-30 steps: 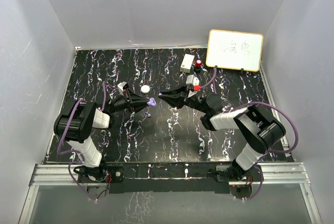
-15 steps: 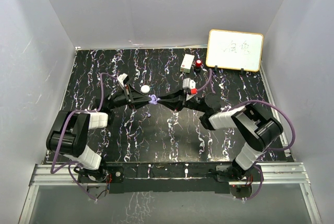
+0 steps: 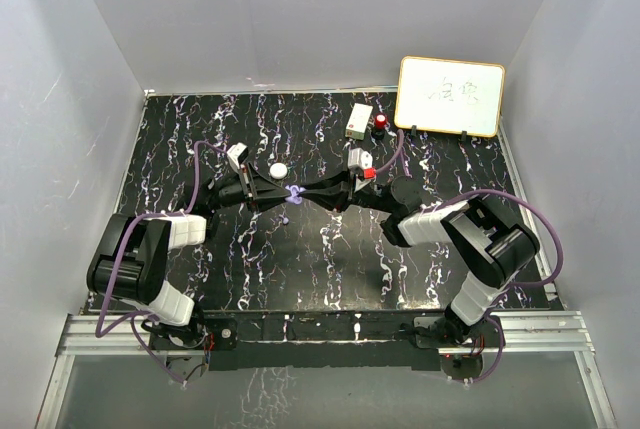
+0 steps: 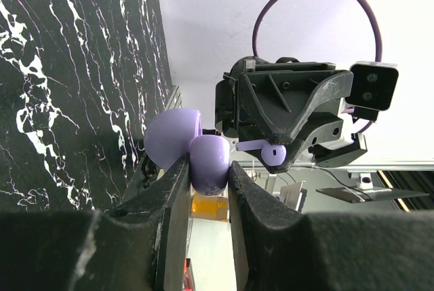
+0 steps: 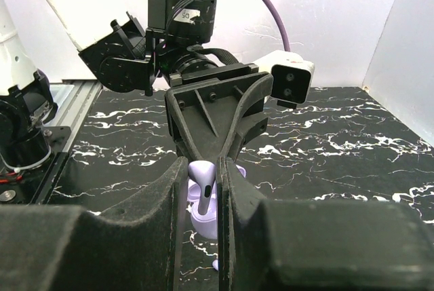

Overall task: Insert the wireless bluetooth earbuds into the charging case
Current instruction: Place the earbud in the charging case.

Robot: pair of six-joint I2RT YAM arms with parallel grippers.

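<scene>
Grippers meet tip to tip above the middle of the table, which suits a job that needs both arms: one steadies the holder while the other feeds the small piece in. The left gripper is pinched tight on the charging case, a smooth, glossy lilac shell of two rounded lobes. It is hinged open, so the cavity faces the other arm rather than the table. The narrow grip on the lower lobe leaves the lid and the opening free. The right gripper is closed almost fully on a lilac earbud, held by its rounded head with the slim stem clear of the fingers. The earbud hangs just above the open case, close to it, though I cannot tell whether they touch. Judging by that alignment, the earbud is about to be seated, and the fit looks tight enough that a small tilt could make it catch on the rim. Both pieces are hard, slick plastic, so a slip between the matte black fingers seems the main risk. A second, white round case lies on the black, white-veined tabletop just beyond the meeting point. A tiny purple bit lies on the table beneath the grippers.
</scene>
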